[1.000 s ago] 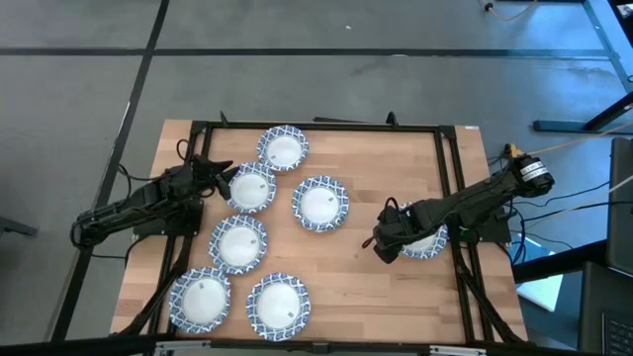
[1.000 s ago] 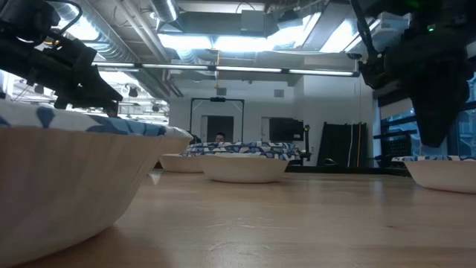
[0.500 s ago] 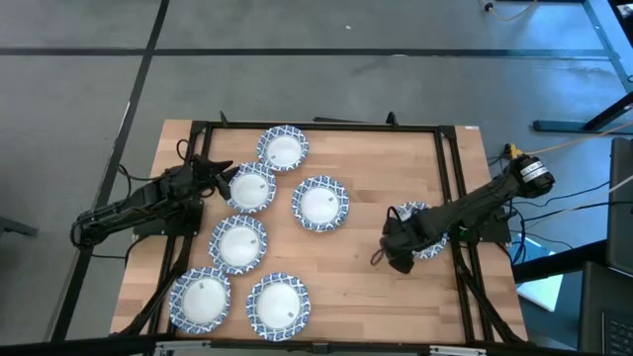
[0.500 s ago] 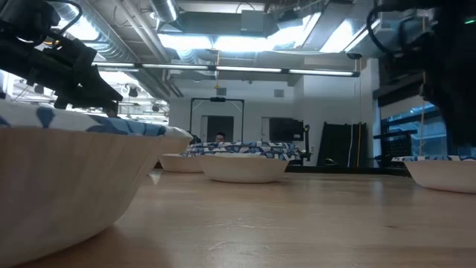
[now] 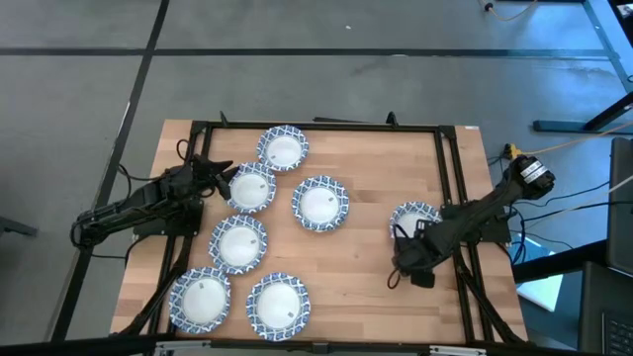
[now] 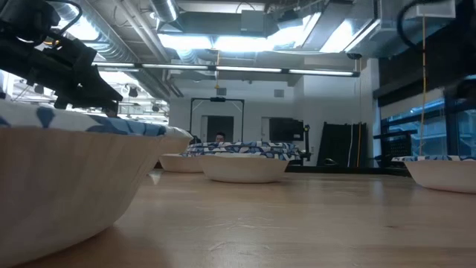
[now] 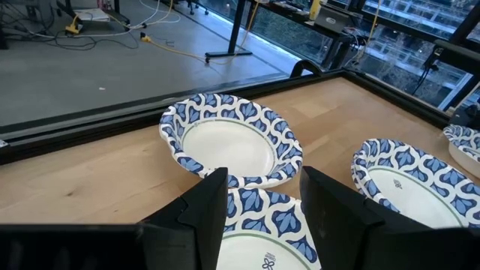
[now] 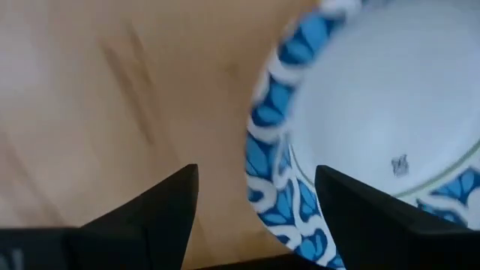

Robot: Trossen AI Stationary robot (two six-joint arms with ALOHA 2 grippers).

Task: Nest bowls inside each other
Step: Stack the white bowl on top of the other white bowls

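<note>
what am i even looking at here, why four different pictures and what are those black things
The black things are two robot arms at a wooden table, each ending in two-finger jaws. One picture looks straight down, one sits at table height, and two come from cameras on the arms' wrists. Seven blue-rimmed bowls show from above: six on the left, such as this one, and one on the right. The left gripper hovers at a bowl's edge, jaws open. The right gripper is beside the right-hand bowl, jaws open. Neither holds anything.
</note>
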